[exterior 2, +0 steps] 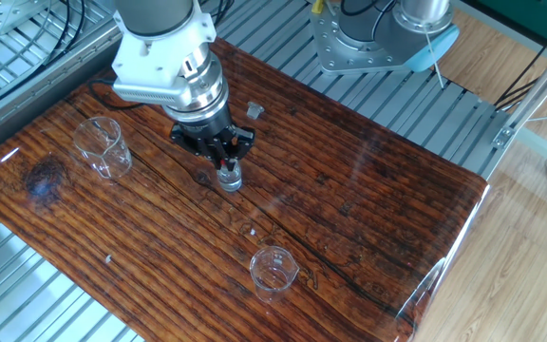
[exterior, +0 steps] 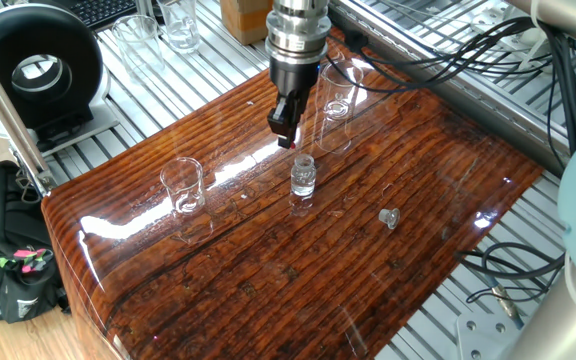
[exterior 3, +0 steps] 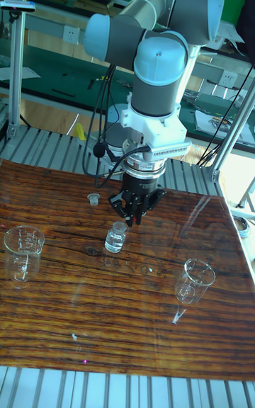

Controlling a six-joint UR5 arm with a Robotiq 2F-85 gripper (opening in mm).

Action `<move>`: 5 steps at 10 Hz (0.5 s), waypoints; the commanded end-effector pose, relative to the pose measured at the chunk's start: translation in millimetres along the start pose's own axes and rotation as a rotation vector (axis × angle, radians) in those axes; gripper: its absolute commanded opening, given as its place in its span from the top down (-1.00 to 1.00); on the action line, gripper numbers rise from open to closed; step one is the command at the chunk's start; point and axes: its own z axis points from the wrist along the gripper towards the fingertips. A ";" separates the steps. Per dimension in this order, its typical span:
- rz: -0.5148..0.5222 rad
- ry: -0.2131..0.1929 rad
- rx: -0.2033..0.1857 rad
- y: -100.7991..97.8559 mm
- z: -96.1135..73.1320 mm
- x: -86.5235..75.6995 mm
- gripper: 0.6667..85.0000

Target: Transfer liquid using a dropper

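Observation:
My gripper (exterior: 286, 128) hangs just above a small clear vial (exterior: 303, 177) in the middle of the wooden table (exterior: 418, 170). Its fingers are shut on the dropper's red bulb (exterior: 291, 143), which peeks out below the fingertips. The thin clear tube points down toward the vial's mouth and is barely visible. In the other fixed view the gripper (exterior 2: 218, 147) stands over the vial (exterior 2: 229, 178); the tall view shows the gripper (exterior 3: 134, 213) and the vial (exterior 3: 117, 237) likewise. The liquid is clear but can be made out in the vial.
A small beaker (exterior: 183, 186) stands left of the vial. A taller clear glass (exterior: 335, 105) is close behind the gripper. The vial's small cap (exterior: 389, 217) lies to the right. Metal rails, cables and more glassware surround the table.

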 end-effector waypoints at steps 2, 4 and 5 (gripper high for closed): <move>0.013 -0.009 0.007 -1.3 -2.1 -3.5 0.60; 0.031 -0.013 0.007 -1.0 -2.7 -3.8 0.97; 0.036 -0.015 -0.002 1.5 -2.9 -4.3 0.97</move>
